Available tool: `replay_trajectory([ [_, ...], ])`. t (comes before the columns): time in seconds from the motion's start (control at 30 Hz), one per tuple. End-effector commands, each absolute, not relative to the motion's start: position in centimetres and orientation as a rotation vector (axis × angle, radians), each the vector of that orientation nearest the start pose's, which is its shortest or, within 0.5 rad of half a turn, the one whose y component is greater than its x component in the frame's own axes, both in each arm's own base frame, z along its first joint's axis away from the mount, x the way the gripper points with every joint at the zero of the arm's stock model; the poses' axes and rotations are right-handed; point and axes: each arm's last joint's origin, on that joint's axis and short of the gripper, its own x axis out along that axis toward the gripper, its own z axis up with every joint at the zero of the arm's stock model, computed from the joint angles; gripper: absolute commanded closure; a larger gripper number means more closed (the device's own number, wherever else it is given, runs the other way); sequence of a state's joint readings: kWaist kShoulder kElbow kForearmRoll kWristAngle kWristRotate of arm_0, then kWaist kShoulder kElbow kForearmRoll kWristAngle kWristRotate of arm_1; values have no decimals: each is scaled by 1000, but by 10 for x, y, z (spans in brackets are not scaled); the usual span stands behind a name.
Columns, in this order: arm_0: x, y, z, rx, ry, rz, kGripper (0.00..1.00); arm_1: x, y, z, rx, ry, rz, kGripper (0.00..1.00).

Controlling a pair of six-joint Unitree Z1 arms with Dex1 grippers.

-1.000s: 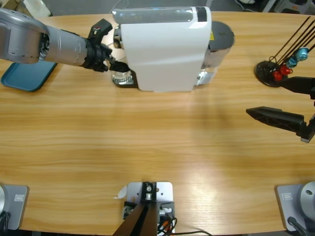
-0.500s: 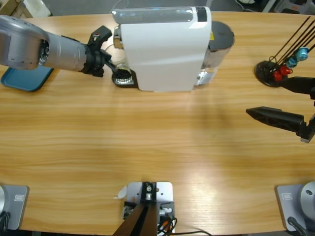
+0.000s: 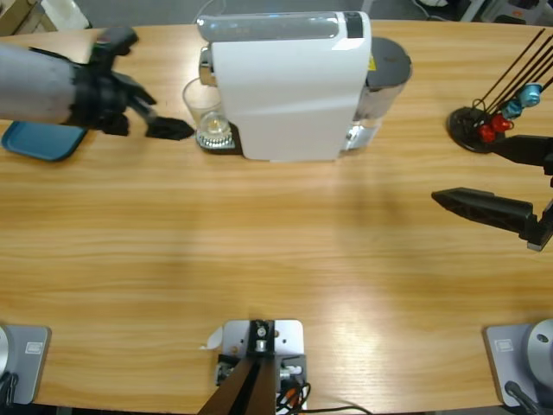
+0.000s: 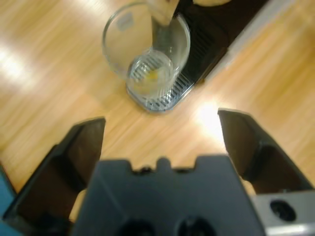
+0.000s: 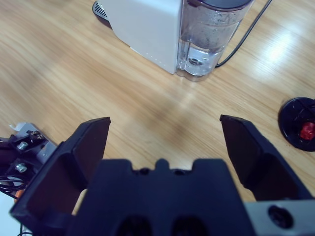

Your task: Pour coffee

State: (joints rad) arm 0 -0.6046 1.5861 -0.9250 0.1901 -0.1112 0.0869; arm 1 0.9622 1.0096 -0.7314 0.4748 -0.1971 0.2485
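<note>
- High view: the long wooden table carried a white coffee machine at 12 o'clock. A clear glass stood upright on the machine's drip tray, at its 9 o'clock side. The left gripper sat spread wide, just beside the glass, apart from it. A blue tray lay at the table's 9 o'clock edge, a capsule stand at 2 o'clock, and the right gripper near 3 o'clock.
- Left wrist view: the glass, mouth toward the camera, was empty.
- Right wrist view: the right gripper's jaws gaped, empty, above bare wood.
</note>
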Motion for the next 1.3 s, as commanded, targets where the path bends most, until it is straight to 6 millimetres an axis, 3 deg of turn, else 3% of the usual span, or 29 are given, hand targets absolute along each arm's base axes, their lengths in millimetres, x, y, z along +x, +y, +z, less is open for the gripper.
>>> replay_trajectory([
  [0.03,180,-120,318,241,926,-665,13,90,97,312,-226,758,596,229],
  [0.07,178,-119,322,237,923,-664,13,95,98,315,-230,748,595,486],
  [0.1,176,-119,326,232,922,-662,17,103,100,317,-246,743,584,667],
  [0.13,175,-117,325,231,928,-658,22,114,104,324,-269,730,559,940],
  [0.17,173,-116,323,231,929,-656,26,125,108,331,-287,715,537,1000],
  [0.23,171,-115,325,228,911,-656,32,154,121,351,-326,677,501,1000],
  [0.37,175,-118,322,231,895,-656,60,204,148,373,-367,658,475,1000],
  [0.53,185,-127,288,238,948,-654,64,240,167,368,-394,688,528,1000],
  [0.67,189,-129,287,237,938,-652,64,261,183,365,-468,741,587,1000],
  [0.97,190,-128,286,237,938,-647,64,296,201,376,-489,760,601,1000],
  [1.13,191,-129,284,239,947,-645,64,297,204,385,-496,768,606,1000],
  [1.3,191,-129,284,239,946,-646,64,288,211,381,-503,796,648,1000],
])
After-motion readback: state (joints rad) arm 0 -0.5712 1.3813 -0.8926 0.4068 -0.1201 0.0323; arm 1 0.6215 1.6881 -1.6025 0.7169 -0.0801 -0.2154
